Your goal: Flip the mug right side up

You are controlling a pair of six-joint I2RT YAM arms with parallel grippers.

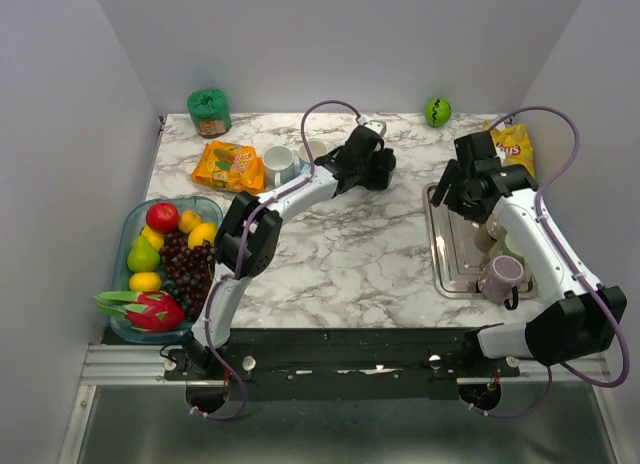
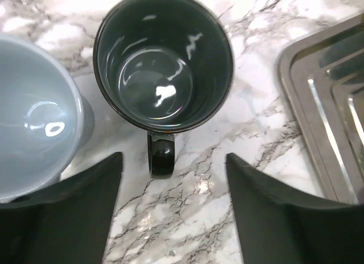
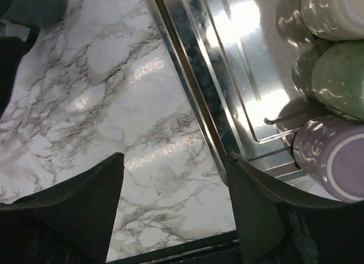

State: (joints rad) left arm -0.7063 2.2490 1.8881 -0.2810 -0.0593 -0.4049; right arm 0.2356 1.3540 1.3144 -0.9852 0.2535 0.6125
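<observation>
In the left wrist view a dark glossy mug (image 2: 164, 59) stands upright on the marble, its mouth facing up and empty. Its handle (image 2: 161, 156) points back toward my left gripper (image 2: 173, 157), which is open just behind it, the fingers either side of the handle and not touching it. From above, the left gripper (image 1: 375, 166) sits at the middle back of the table and covers this mug. My right gripper (image 3: 173, 159) is open with nothing in it, hovering over the marble at the left rim of the metal tray (image 3: 187, 76).
A pale mug (image 2: 34, 122) stands right next to the dark one. The tray (image 1: 445, 269) holds a cream mug (image 3: 335, 13), a green mug (image 3: 341, 76) and a purple mug (image 3: 335, 161). A fruit bowl (image 1: 125, 234), snack bags (image 1: 228, 166), a green pouch (image 1: 209, 109) and a green ball (image 1: 437, 111) lie around.
</observation>
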